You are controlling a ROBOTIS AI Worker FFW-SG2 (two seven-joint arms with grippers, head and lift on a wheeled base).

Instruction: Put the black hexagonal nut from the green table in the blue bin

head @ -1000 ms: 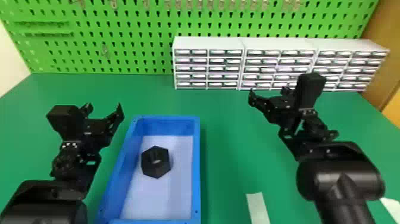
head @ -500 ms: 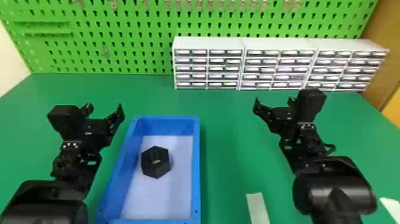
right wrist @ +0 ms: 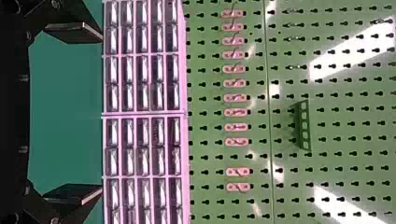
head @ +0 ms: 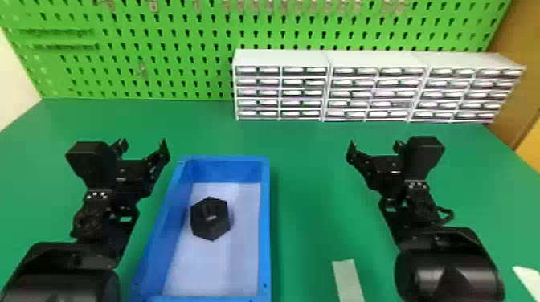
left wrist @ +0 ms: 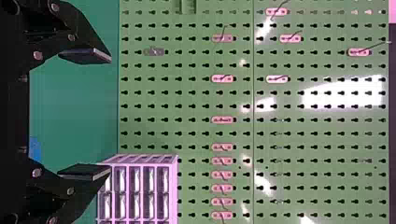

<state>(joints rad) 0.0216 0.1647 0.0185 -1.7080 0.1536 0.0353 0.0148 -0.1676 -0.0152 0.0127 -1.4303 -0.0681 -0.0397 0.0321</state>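
Observation:
The black hexagonal nut (head: 210, 219) lies on the pale floor of the blue bin (head: 265, 225), towards its left wall. Just left of the bin is my left gripper (head: 142, 145), open and holding nothing. My right gripper (head: 373, 146) stands open over the green table (head: 313, 180), well to the right of the bin. The left wrist view has the left gripper (left wrist: 86, 114) with its fingers wide apart and a small blue corner of the bin (left wrist: 34, 148) beside them. In the right wrist view, a broad gap separates the fingers of the right gripper (right wrist: 77, 113).
White drawer cabinets (head: 281, 58) line the table's back right, before a green pegboard (head: 168, 40) with hooks. A pale strip (head: 348, 281) lies at the front, between the bin and the right arm. Another pale piece (head: 529, 279) is at the right edge.
The right arm has drawn back a little towards the robot, its gripper now lower in the head view and turned more upright. The left arm, nut and bin have stayed put.

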